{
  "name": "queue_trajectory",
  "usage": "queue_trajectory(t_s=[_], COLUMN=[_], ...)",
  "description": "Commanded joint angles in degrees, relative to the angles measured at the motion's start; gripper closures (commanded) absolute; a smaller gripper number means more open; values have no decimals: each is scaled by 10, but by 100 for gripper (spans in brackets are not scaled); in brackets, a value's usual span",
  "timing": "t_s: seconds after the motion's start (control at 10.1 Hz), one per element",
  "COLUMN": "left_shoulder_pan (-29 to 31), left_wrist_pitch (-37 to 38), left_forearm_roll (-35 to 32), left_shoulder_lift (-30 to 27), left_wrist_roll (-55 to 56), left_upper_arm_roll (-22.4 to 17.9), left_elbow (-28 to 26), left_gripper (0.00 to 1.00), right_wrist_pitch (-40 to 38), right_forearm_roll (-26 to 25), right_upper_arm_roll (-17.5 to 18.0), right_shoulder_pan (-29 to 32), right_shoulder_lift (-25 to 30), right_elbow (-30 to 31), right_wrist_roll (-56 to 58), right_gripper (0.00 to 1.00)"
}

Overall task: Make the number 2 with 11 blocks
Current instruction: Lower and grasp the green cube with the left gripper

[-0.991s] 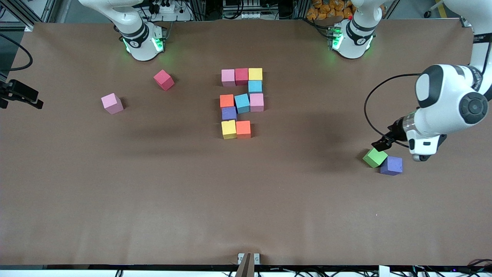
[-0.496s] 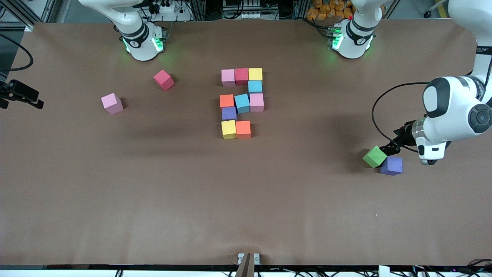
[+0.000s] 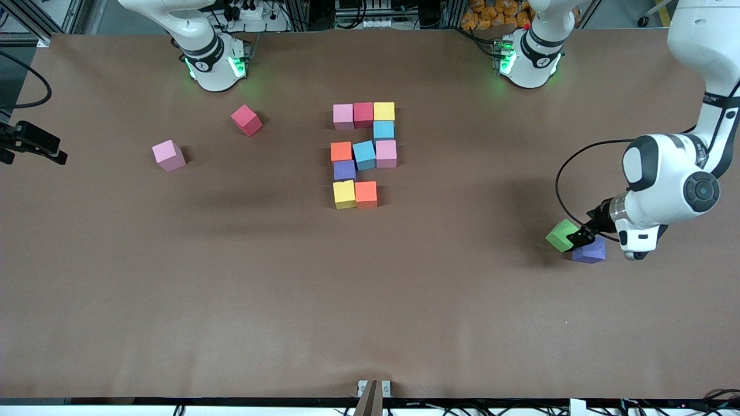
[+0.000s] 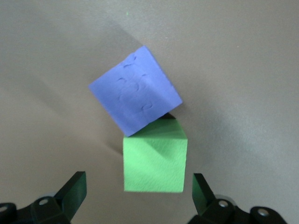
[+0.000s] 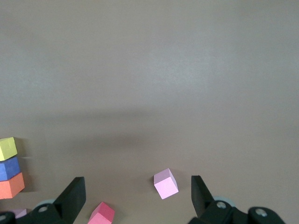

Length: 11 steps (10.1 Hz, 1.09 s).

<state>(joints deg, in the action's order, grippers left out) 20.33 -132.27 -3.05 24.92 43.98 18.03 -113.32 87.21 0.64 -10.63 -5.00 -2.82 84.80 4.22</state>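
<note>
Front view. Brown counter [image 3: 370,289]. Unfinished number 2 [image 3: 363,155] at mid-counter, ten blocks touching or nearly so: a row of pink, crimson and yellow farthest from the camera; a light blue block just nearer, under the yellow one; then a row of orange, light blue (slightly turned) and pink; a purple block under the orange one; yellow and orange side by side nearest the camera. Loose items toward my right arm's end: a crimson block [image 3: 246,119] and a pink block [image 3: 169,155], well apart from each other. Toward my left arm's end: a green block [image 3: 562,234] and a purple block [image 3: 589,250], touching at a corner. My left gripper [image 3: 580,236] is low over the green block. My right arm waits, its dark hand just visible at the counter's edge at its own end.

Left wrist view. My left gripper [image 4: 138,191]: jaws wide, both fingers still above the green block [image 4: 155,161], neither touching it. The purple block [image 4: 135,91] sits tilted against the green one's corner.

Right wrist view. My right gripper [image 5: 138,193]: jaws wide, holding nothing, high over the counter. Below lie the pink block [image 5: 166,183] and the crimson block [image 5: 102,213]; yellow, purple and orange blocks of the number show at the frame's edge.
</note>
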Motion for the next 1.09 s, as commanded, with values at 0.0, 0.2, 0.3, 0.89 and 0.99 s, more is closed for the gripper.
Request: queue_trajectory(t_s=[0.0,0.2,0.3,0.89,0.99], left_shoulder_pan=[-6,-6,-6,-13,-13], left_wrist_pitch=[-24,-29,-36,-56,-58], left_forearm_roll=[-13,-13,-13,-16,-20], left_shoulder_lift=[19,27,30,53,55], left_wrist_roll=[11,15,17,17,17], left_upper_arm_roll=[-5,-6,-6,-8,-8], left_elbow=[9,9,9,9,9], left_gripper=[0,0,0,0,0], right_wrist_pitch=[1,1,1,0,0], right_forearm_roll=[-3,-3,-3,-2,-1], right_upper_arm_roll=[4,4,4,4,4], right_shoulder_pan=[3,3,3,3,3], right_shoulder_lift=[-1,-1,-1,-1,-1], right_elbow=[-1,-2,-2,-1,-1], right_wrist_roll=[-4,-4,-4,-4,-4], right_gripper=[0,0,0,0,0])
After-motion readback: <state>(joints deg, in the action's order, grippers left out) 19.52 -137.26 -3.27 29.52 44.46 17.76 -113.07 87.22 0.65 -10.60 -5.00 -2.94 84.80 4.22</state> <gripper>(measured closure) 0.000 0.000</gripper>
